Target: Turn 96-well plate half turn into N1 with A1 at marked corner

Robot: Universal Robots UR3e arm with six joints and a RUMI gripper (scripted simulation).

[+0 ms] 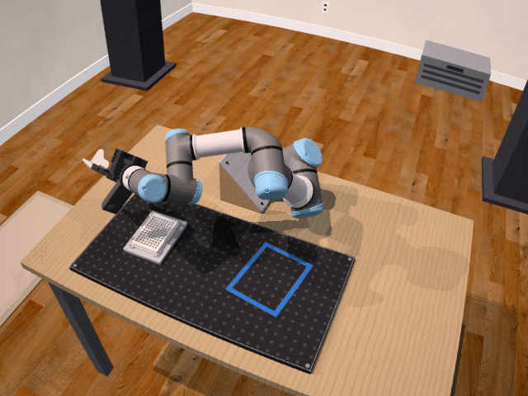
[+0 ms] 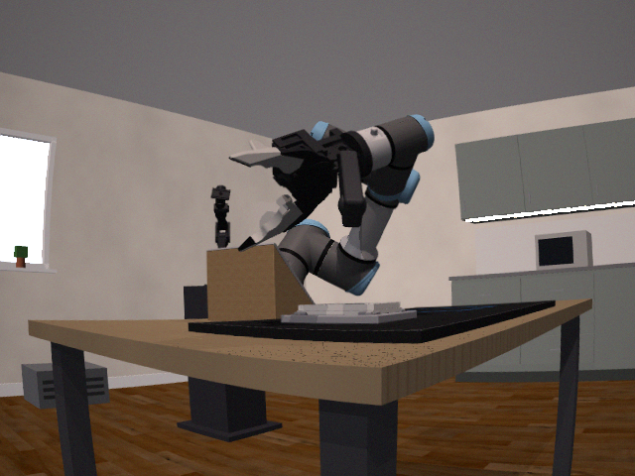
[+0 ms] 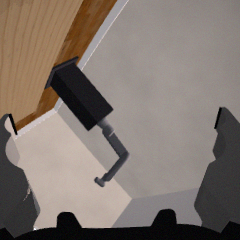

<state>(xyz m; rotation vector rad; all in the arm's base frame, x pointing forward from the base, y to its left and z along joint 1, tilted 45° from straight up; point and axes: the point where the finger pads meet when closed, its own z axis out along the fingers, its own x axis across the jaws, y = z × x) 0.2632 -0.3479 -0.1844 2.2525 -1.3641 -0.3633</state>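
No legible markings in any of the three views

Neither the well plate (image 1: pixel 154 233), its nest (image 1: pixel 140 252), the black perforated board (image 1: pixel 205 294) nor the floor unit (image 1: pixel 453 70) at upper right shows readable text, numbers or brand names.

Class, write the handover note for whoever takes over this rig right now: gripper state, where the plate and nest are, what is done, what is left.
Gripper: wide open, holding nothing, raised past the table's edge and aimed sideways at the room, not at the work.
96-well plate: lying in plate nest N1 on the black perforated board, apparently flat. Corner marks too small to read.
Done: nothing visible; plate ungrasped.
Left: bring the gripper down over the plate, grasp, lift, turn half a turn, reseat with the cut corner at A1.
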